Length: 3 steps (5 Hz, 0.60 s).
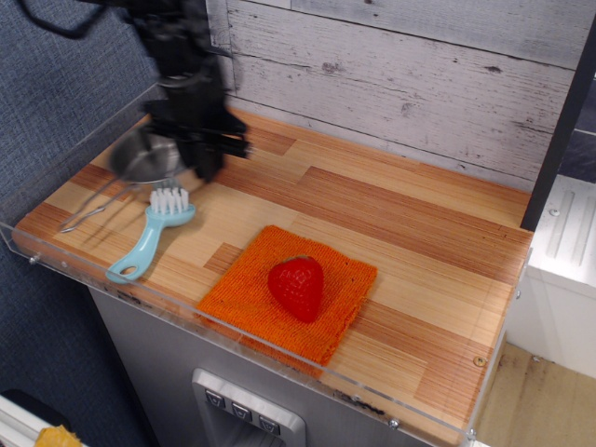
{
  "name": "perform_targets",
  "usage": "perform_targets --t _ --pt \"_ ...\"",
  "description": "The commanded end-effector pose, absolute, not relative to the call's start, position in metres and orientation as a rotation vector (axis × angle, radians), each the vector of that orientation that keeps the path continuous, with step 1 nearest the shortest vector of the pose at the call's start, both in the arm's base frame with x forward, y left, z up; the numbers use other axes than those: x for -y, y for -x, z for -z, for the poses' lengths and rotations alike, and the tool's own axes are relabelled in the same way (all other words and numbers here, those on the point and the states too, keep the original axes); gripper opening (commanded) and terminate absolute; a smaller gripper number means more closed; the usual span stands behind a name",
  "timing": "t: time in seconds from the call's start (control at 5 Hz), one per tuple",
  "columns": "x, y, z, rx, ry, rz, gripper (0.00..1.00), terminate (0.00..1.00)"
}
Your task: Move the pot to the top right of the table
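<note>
The pot (142, 158), a small shiny steel pan, is at the far left of the table (400, 219), blurred by motion. Its thin wire handle (88, 212) points toward the front left corner. My black gripper (189, 160) stands over the pot's right rim and is shut on it. The pot looks slightly tilted, and I cannot tell whether it touches the table. The gripper body hides the pot's right side.
A light blue brush (149, 238) with white bristles lies just in front of the pot. A red strawberry (296, 287) sits on an orange cloth (244, 296) near the front edge. A clear acrylic rim (56, 182) borders the table, with a white plank wall (419, 84) behind.
</note>
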<state>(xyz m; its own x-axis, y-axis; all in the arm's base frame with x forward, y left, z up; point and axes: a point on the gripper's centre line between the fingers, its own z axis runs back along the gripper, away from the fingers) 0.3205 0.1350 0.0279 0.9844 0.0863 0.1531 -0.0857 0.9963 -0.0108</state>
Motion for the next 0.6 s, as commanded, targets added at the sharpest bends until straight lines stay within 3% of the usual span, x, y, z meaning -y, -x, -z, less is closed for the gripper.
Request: perform_targets --t 0.0,0.4 --pt "-0.155 -0.314 -0.086 0.266 -0.028 -0.059 0.00 0.00" --pt "-0.115 -0.312 -0.136 0.302 0.033 0.025 0.00 0.00"
